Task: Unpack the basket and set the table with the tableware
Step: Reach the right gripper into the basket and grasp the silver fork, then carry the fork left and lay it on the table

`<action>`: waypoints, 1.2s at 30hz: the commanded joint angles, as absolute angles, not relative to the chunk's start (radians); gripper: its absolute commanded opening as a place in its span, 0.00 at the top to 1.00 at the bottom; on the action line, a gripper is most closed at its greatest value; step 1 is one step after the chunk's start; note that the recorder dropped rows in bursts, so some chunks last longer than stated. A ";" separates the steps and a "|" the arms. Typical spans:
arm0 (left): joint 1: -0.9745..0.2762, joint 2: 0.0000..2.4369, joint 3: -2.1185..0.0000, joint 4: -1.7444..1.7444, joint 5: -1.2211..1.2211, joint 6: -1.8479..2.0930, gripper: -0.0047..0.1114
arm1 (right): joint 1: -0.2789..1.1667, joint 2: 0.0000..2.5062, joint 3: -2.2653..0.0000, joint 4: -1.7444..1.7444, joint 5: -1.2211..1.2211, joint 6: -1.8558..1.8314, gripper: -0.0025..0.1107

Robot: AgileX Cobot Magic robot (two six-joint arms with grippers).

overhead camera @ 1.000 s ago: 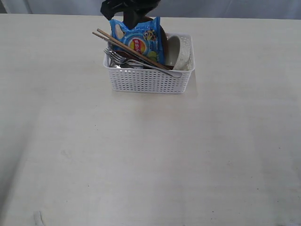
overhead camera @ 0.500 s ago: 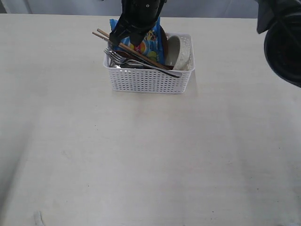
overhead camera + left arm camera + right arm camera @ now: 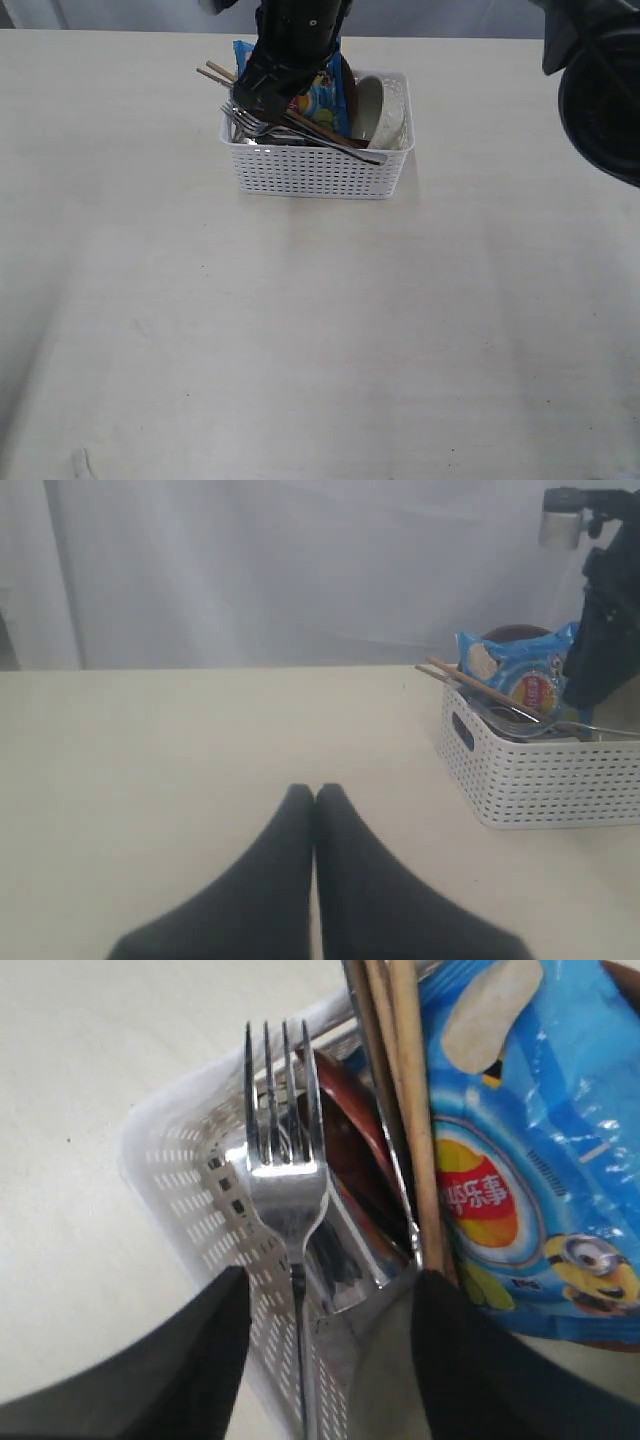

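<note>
Right claw [image 3: 325,1290] dropped into the basket [image 3: 315,172] at the table's [image 3: 300,330] 12 o'clock and spread wide around the fork [image 3: 285,1180], nothing gripped yet. Left claw [image 3: 315,795] sat pinched closed; unpacking barely started.

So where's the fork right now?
The fork lies in the basket at its left end in the exterior view, beside the chopsticks, with the open right gripper straddling it.
</note>
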State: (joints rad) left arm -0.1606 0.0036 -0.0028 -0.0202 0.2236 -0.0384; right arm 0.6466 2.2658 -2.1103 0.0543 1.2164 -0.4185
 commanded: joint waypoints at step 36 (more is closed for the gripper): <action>-0.162 0.000 0.000 -0.023 0.213 -0.038 0.96 | 0.692 2.094 -1.985 0.251 1.221 -0.120 0.98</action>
State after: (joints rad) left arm -0.1606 0.0036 -0.0028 -0.0202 0.2236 -0.0384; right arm 0.6431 2.1276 -2.0225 0.1821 1.2208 -0.1902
